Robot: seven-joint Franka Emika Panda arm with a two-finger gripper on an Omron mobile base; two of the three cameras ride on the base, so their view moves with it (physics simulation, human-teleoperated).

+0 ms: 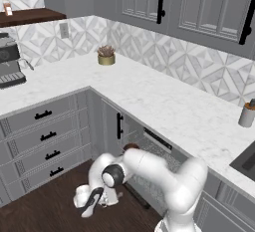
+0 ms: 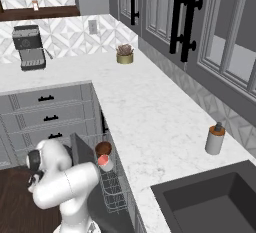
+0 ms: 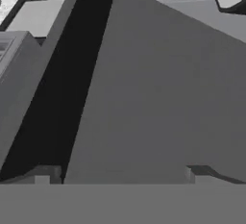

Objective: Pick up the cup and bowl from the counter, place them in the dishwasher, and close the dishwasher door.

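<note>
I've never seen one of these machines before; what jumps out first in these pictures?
The white arm doubles over low in front of the cabinets, its gripper near the dark floor. Beside it the dishwasher's wire rack stands exposed under the counter, with the bowl and the cup already in it.

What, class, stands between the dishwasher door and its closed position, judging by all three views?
Nothing visible blocks it. The cup and bowl sit inside the wire rack, within the dishwasher, and the dishwasher door is partly raised with the gripper low on its outer side.
</note>
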